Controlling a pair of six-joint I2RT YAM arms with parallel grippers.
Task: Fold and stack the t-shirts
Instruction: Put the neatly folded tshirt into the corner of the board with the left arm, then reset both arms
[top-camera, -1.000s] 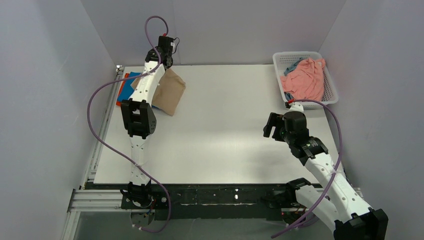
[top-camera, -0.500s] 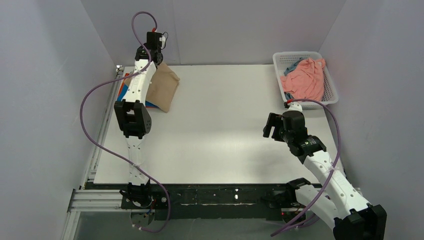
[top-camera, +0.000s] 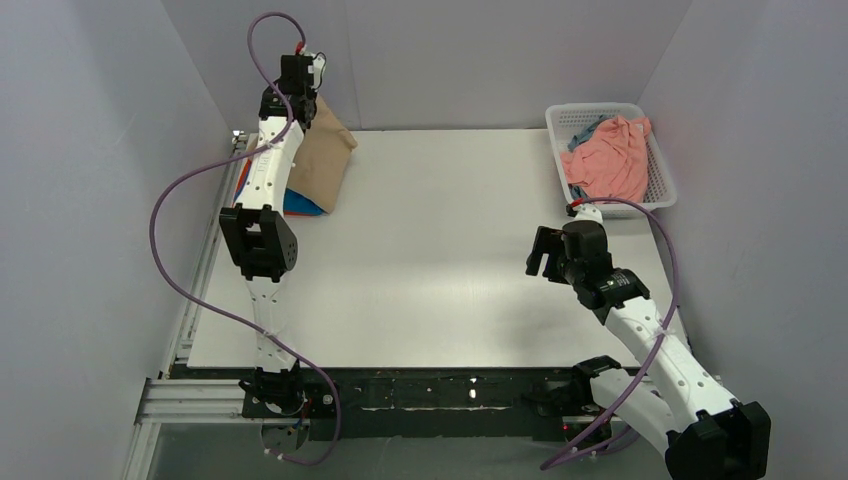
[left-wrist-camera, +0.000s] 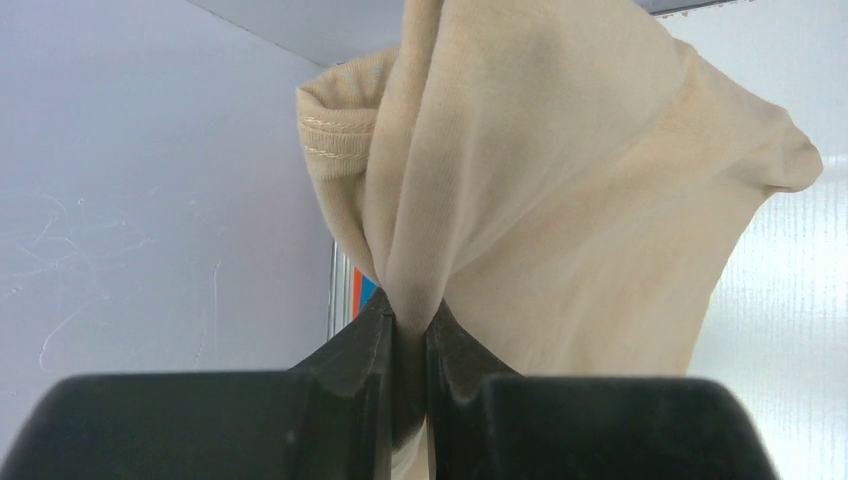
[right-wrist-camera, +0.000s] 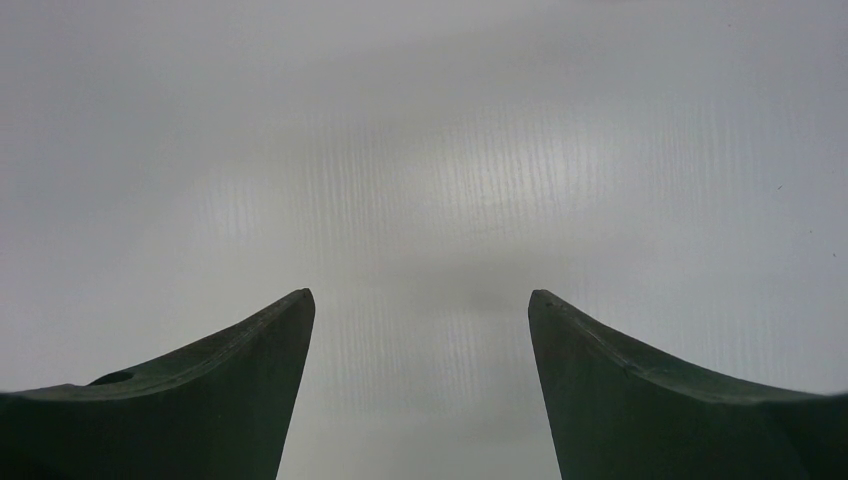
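My left gripper (top-camera: 304, 103) is shut on the folded beige-tan t-shirt (top-camera: 318, 165) and holds it up at the far left of the table; in the left wrist view the cloth (left-wrist-camera: 560, 190) hangs from the pinched jaws of the gripper (left-wrist-camera: 408, 318). Under it lie the folded bright blue t-shirt (top-camera: 298, 204) and the orange-red t-shirt (top-camera: 240, 186), mostly hidden by the arm. The salmon pink t-shirt (top-camera: 610, 160) and a bit of the grey-blue t-shirt (top-camera: 581, 133) lie in the basket. My right gripper (top-camera: 541, 252) is open and empty over bare table, as the right wrist view (right-wrist-camera: 420, 300) shows.
The white mesh basket (top-camera: 660, 185) stands at the far right corner. The white table (top-camera: 440, 250) has grey walls on three sides. A metal rail (top-camera: 205, 260) runs along the left edge.
My left gripper has carried the beige-tan t-shirt farther left and back, over the blue and orange-red stack. The right arm has barely moved.
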